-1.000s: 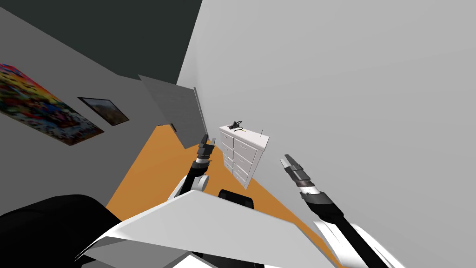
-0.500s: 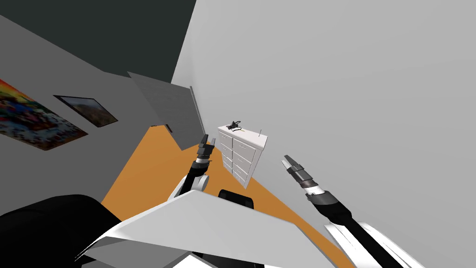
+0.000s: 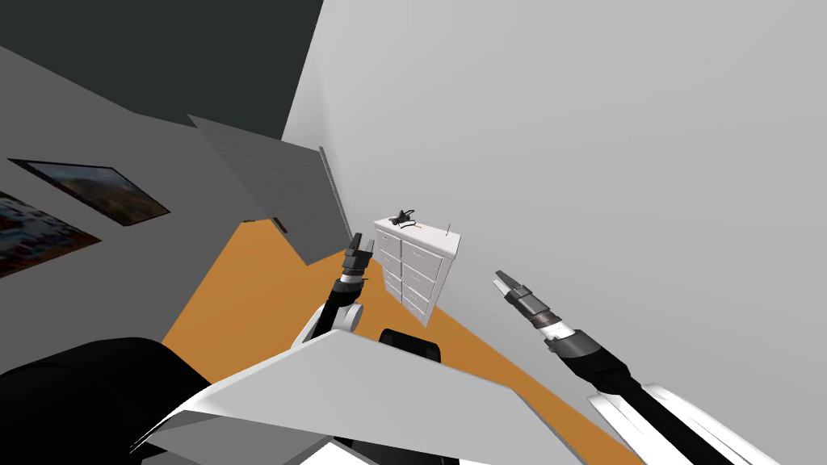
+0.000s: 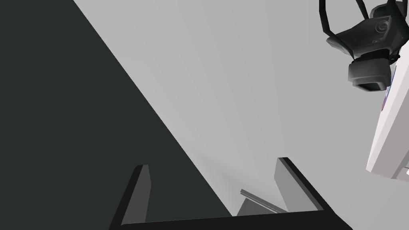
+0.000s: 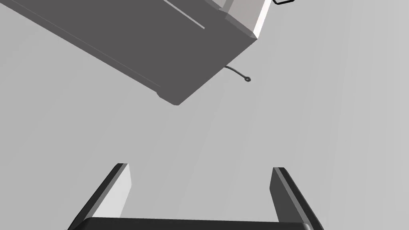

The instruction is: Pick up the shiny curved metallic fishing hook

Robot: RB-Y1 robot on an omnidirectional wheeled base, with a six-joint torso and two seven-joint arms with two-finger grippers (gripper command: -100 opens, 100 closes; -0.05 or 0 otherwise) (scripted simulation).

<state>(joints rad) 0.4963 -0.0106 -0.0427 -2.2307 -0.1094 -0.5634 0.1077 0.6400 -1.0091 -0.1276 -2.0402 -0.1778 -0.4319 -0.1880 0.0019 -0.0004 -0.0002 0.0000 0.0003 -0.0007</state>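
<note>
1. A white chest of drawers [image 3: 413, 270] stands on the orange floor [image 3: 258, 282] against a pale grey wall [image 3: 606, 161], ahead of both arms in the head view.
2. The fishing hook [image 5: 239, 74] is on top of that chest, at the end closest to the right arm. The right wrist view shows it as a thin curved wire with a small ring at its end, poking out past the chest's corner.
3. The right tool [image 5: 199, 165] is spread, its 2 fingers [image 5: 120, 187] standing wide apart and gripping nothing.
4. The hook lies ahead of the right tool and well apart from it. It sits roughly in line with the gap between the fingers, nearer 1 finger than the other.
5. In the head view the right tool hangs in the air to the right of the chest and short of it, pointing toward the hook's end of the top.
6. The left tool [image 4: 211, 162] is spread too and holds nothing. The head view puts it near the chest's front, at the end away from the hook.
7. A dark gadget [image 4: 367, 44] with looped straps sits on the chest's top at that far end, well apart from the hook. In the left wrist view it lies beyond the left tool's fingertips and off to 1 side.
</note>
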